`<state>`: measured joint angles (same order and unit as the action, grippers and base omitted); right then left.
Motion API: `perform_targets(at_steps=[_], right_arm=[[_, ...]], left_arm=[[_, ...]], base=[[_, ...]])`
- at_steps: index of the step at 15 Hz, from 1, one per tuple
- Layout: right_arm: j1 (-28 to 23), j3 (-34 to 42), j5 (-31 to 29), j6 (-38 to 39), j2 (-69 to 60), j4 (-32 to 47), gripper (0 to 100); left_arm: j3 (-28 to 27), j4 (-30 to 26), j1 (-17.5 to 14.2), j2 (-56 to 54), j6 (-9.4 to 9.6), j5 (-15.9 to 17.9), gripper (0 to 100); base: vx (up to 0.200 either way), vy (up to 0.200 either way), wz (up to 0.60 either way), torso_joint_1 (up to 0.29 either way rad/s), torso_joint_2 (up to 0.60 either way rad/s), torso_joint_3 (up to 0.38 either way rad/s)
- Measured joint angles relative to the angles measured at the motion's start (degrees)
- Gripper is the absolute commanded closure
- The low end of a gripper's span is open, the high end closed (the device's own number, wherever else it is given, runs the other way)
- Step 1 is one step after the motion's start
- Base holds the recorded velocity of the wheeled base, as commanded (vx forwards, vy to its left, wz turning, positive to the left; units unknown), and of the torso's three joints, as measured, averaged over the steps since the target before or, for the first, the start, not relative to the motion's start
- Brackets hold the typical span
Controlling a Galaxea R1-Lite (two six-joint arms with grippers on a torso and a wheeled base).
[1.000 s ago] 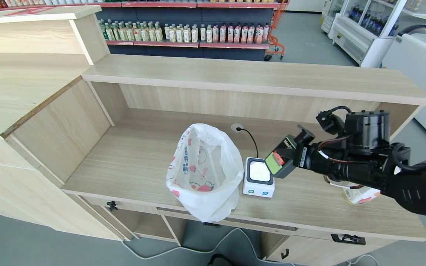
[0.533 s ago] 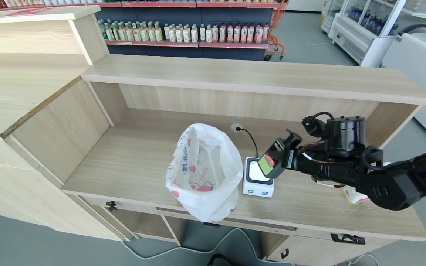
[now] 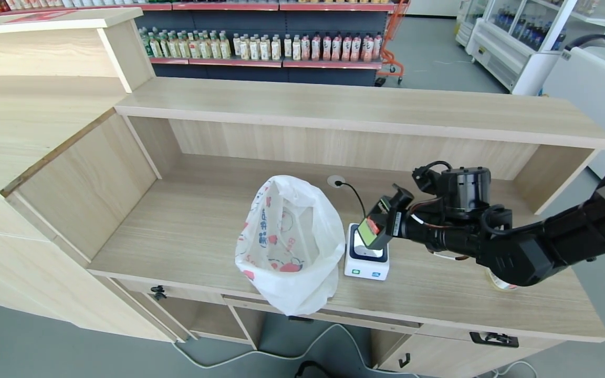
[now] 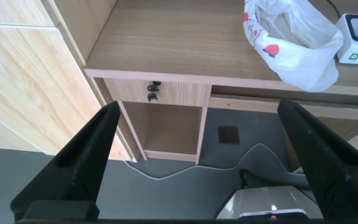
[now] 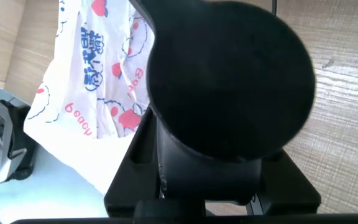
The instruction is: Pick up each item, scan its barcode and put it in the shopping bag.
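Head view: right gripper (image 3: 382,224) clenched on a small box (image 3: 369,232). The box is a flat rectangular carton with a green face, a red patch and dark edges. It is tilted and held just above the scanner (image 3: 366,265). Scanner is a white cube with rounded corners and a dark-framed glossy top; thin black cable (image 3: 357,202) runs back from it. Shopping bag (image 3: 287,247) is thin, crinkled white plastic with red print, mouth open, standing just beside the scanner on the pale wood-grain counter (image 3: 187,231). Left wrist view: left gripper (image 4: 197,112) has matte black fingers spread wide, grasping nothing, below the counter's front edge.
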<state>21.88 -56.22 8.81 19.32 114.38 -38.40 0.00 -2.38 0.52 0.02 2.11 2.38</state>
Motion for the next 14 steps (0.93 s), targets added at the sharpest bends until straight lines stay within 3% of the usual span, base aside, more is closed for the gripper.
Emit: perform_targets(at_steps=[14], right_arm=[[1.33, -3.86, -0.30, -0.17, 6.12, -1.54, 100]], left_arm=[[0.00, 0.02, 0.00, 0.00, 0.00, 0.00, 0]], base=[[0.000, 0.000, 0.00, 0.000, 0.00, 0.000]])
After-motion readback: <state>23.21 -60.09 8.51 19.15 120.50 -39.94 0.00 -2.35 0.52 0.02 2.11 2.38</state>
